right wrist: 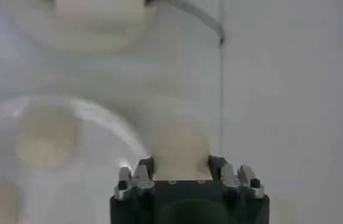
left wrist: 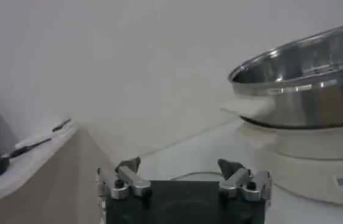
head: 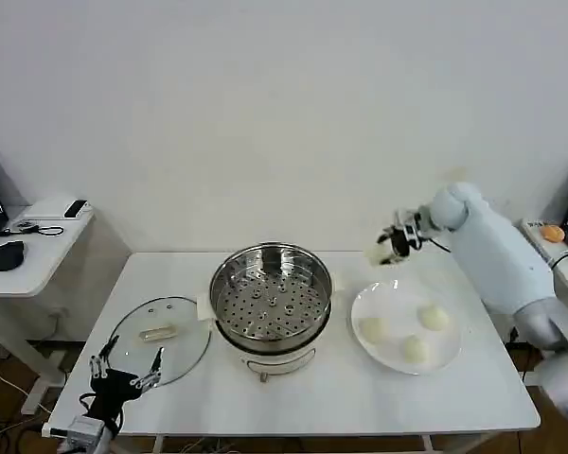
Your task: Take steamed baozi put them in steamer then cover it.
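Baozi transfer, first bun lifted; steamer empty, cover off.

Right pincer (head: 395, 245): raised behind the plate (head: 362, 303), pinching one baozi (right wrist: 180, 150). Three baozi (head: 434, 317) remain on the plate, right of the steamer (head: 272, 295). Steamer tray bare at counter (head: 473, 397) centre. Cover (head: 159, 340) lies flat on the counter, left of the steamer, just beside it. Left pincer (head: 125, 370): spread, idle at the cover's near edge. Outstanding, by my reading: all four buns to load, then covering.
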